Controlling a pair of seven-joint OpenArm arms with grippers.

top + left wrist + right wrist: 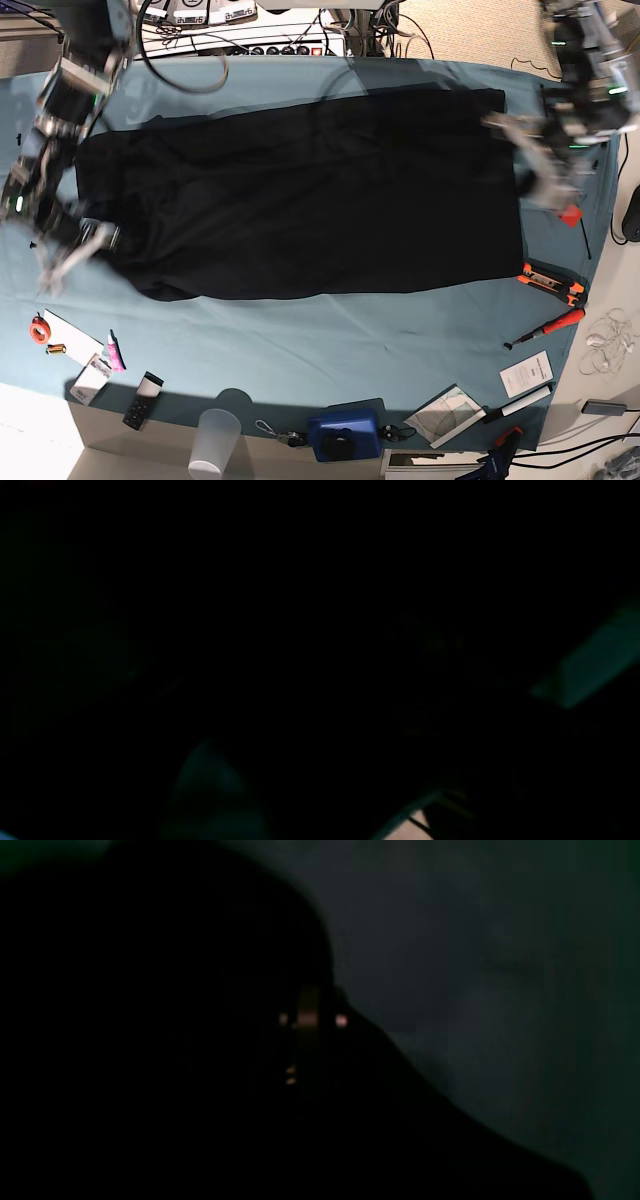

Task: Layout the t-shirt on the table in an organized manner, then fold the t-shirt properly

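Note:
The black t-shirt (300,200) lies spread flat and wide across the teal table (330,340); no print shows. My left gripper (525,155) stands open at the shirt's right edge, one finger over the fabric below the top right corner. My right gripper (70,255) is shut at the shirt's lower left edge; I cannot tell whether fabric is pinched in it. The left wrist view is almost black, with a strip of the table (595,665) at the right. In the right wrist view the dim table shows behind a black shape.
An orange cutter (552,282) and a red screwdriver (548,328) lie near the right edge. Along the front stand a clear cup (215,440), a blue device (345,435) and papers (525,375). An orange tape roll (38,328) sits front left. A power strip (280,48) runs along the back.

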